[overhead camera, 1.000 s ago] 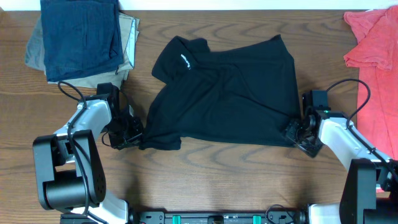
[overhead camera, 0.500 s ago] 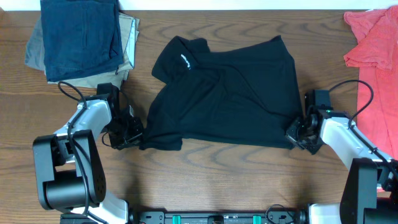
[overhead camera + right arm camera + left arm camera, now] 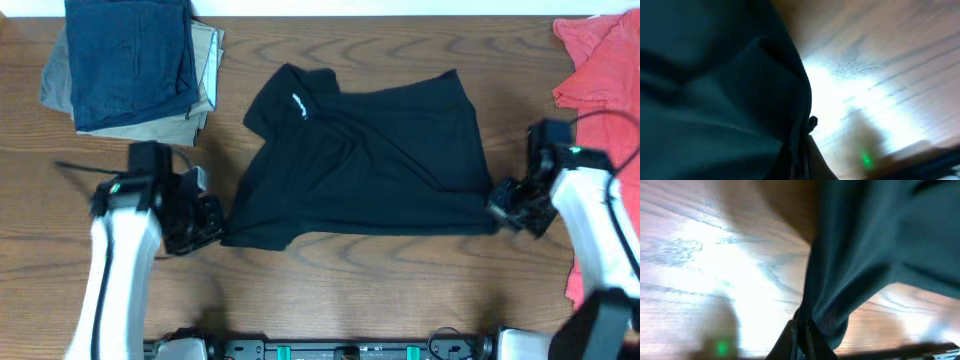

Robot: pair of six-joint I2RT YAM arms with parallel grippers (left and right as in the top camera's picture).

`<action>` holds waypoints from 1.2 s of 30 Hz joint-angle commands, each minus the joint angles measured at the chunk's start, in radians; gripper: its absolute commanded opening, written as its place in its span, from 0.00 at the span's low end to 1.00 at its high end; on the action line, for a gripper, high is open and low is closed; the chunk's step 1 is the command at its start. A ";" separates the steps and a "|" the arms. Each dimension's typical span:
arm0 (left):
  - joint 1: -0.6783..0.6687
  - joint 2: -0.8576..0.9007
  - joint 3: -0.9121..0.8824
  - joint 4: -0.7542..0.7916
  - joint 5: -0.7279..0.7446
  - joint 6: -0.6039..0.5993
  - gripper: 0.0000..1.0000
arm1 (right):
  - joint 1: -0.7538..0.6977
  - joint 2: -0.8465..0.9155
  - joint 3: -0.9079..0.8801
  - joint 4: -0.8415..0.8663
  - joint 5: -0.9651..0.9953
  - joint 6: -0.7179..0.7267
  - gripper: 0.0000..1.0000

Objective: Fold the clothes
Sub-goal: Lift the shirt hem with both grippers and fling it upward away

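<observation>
The black shirt [image 3: 365,155], the clothes, lies spread on the wooden table [image 3: 340,290], collar and small white logo at its upper left. My left gripper [image 3: 212,228] is shut on the shirt's lower left corner. In the left wrist view the dark cloth [image 3: 865,255] rises from the pinched fingers [image 3: 801,340]. At the lower right corner my right gripper [image 3: 497,208] is shut on the hem. The right wrist view shows cloth [image 3: 715,90] bunched between the closed fingers [image 3: 802,162]. Both held corners look lifted and the bottom edge is pulled taut between them.
A stack of folded navy-blue and khaki garments [image 3: 135,65] sits at the back left. A coral-red T-shirt [image 3: 600,75] lies along the right edge, close behind my right arm. Bare wood runs along the front of the table.
The right gripper closed on the shirt's lower right corner. Both arms have risen and moved outward, stretching the bottom hem straight; the shirt has shifted a little.
</observation>
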 commanded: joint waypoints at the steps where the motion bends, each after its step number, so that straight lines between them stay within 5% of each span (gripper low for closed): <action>1: -0.004 -0.171 0.120 -0.077 0.004 -0.001 0.06 | -0.011 -0.115 0.142 -0.069 0.018 -0.102 0.01; 11: -0.004 -0.354 0.792 -0.364 0.003 -0.017 0.06 | -0.011 -0.306 0.639 -0.396 0.018 -0.221 0.01; 17: -0.004 -0.345 1.075 -0.372 0.002 -0.051 0.06 | -0.011 -0.310 0.950 -0.534 0.018 -0.261 0.01; 29: -0.004 -0.111 1.077 -0.257 -0.009 -0.060 0.06 | -0.011 -0.179 1.054 -0.457 0.034 -0.261 0.01; 36: -0.004 0.203 1.078 0.116 -0.004 -0.063 0.06 | -0.011 0.045 1.054 -0.133 0.029 -0.252 0.01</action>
